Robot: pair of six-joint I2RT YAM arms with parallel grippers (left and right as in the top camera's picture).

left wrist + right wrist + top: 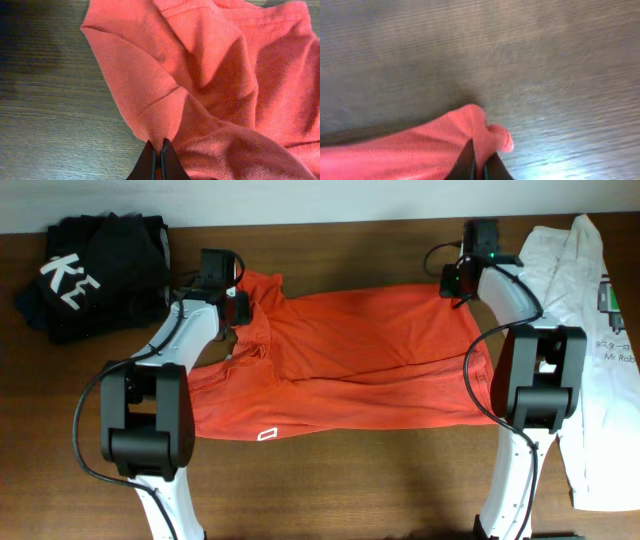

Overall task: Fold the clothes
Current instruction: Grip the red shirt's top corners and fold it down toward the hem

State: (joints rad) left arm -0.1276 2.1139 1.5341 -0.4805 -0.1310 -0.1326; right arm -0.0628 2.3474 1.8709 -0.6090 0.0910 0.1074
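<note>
While both arms reach toward the far side of the brown wooden table (330, 500), the red-orange short-sleeved cotton T-shirt (360, 370) lies spread across the table's middle. Its long axis runs left to right between the two arms.

The left gripper (228, 298) sits at the shirt's far left corner. In the left wrist view its fingers (148, 162) are pressed almost together on a raised fold of the orange cloth. The right gripper (455, 280) sits at the far right corner. Its fingers (465, 161) are likewise nearly closed, pinching the very edge of the fabric, with bare wood beyond.

From both pairs of fingertips the body of the shirt stretches back toward the robot. A fold would therefore probably bring the far edge over toward the near hem, each arm carrying its own corner.

A heap of black folded garments with white letters (90, 270) lies near the left gripper, on its outer side. A white T-shirt with small green print (590, 340) lies just beside the orange shirt's right edge, by the right arm. The arms' own upright links stand over the near corners and could crowd the landing.
</note>
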